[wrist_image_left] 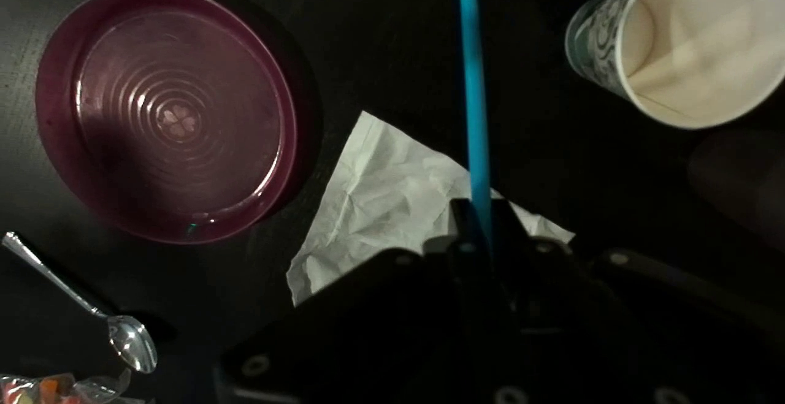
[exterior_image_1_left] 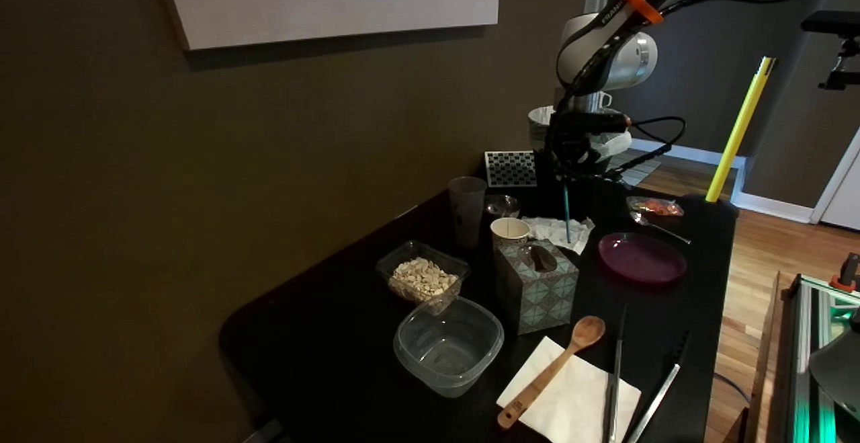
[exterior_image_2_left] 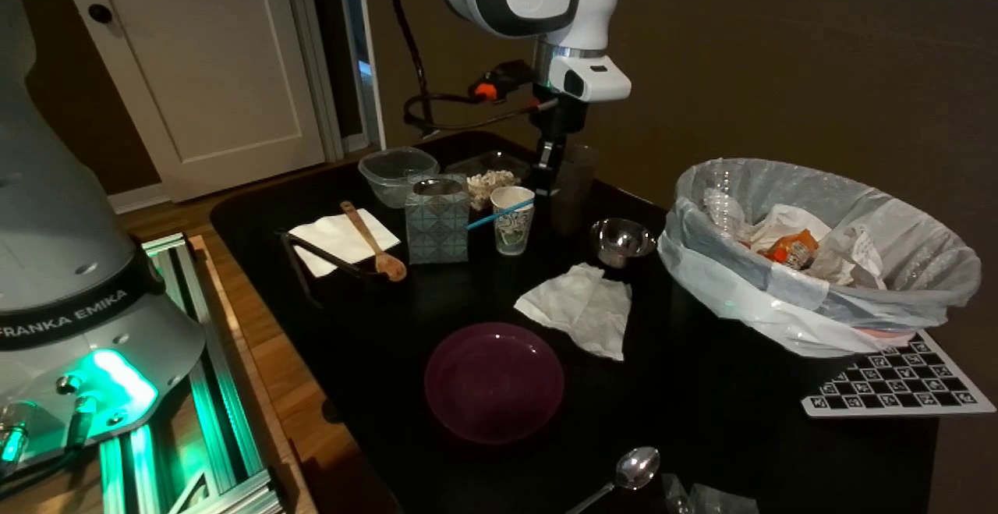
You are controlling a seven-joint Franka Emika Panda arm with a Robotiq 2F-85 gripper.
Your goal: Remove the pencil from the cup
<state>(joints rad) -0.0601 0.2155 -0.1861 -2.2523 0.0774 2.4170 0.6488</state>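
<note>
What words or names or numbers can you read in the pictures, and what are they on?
"FRANKA EMIKA": on the robot's base, in an exterior view.
"FRAN ... MIKA": on the robot's arm; an orange band hides the middle letters.
Too small to read: the mark on the wooden spoon and the print on the orange wrapper in the bin.
Paper cup: swirly pattern, no word I can read.
Numbers: none I can read.
</note>
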